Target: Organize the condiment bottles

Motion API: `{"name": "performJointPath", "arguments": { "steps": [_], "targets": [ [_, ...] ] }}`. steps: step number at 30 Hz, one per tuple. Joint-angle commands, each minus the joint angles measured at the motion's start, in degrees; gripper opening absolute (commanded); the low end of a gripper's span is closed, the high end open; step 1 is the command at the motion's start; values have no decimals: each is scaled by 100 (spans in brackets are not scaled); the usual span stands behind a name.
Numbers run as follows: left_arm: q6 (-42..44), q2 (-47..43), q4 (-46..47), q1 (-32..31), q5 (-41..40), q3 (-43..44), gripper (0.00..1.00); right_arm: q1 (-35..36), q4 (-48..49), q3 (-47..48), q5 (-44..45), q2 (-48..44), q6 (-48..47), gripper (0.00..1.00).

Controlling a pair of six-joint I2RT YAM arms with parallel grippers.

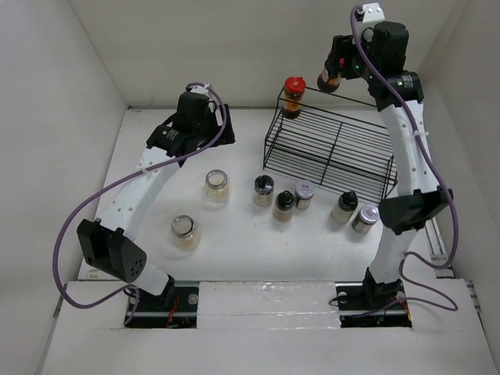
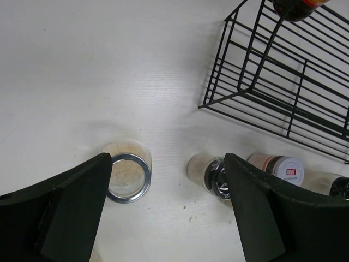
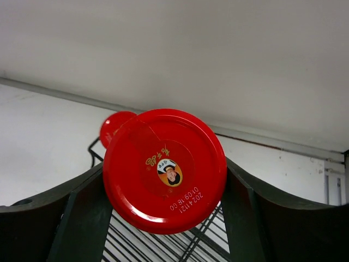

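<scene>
My right gripper [image 1: 331, 73] hangs above the middle of the black wire rack's far edge. Its fingers are clamped on a small clear jar with a round red lid [image 3: 164, 169], and in the right wrist view that lid fills the gap between them. A second red-lidded jar of brown spice [image 1: 293, 96] stands on the rack's far left corner, to the left of the held one.

My left gripper [image 2: 168, 161] hovers over the white table [image 1: 156, 195] just left of the rack, fingers spread wide with nothing between them.

Seven more jars stand on the table on the near side of the rack:
- a wide clear-lidded jar of beige powder [image 1: 216, 186]
- a similar wide jar [image 1: 183, 230], nearer and further left
- a loose row running right: a black-lidded jar [image 1: 263, 190], a second black-lidded jar [image 1: 283, 205], a silver-lidded jar [image 1: 304, 194], a third black-lidded jar [image 1: 344, 207], and a second silver-lidded jar [image 1: 365, 217] just beside my right arm
</scene>
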Motion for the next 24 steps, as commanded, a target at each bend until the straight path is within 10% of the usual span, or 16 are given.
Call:
{"name": "performJointPath", "arguments": {
  "steps": [1,24],
  "targets": [
    [38,-11,-77,12,-68,-22,80,-129,137,731,-411,283,156,39],
    [-129,104,-42,12,-596,-1093,88,28,742,-542,-368,838,156,48]
  ]
}}
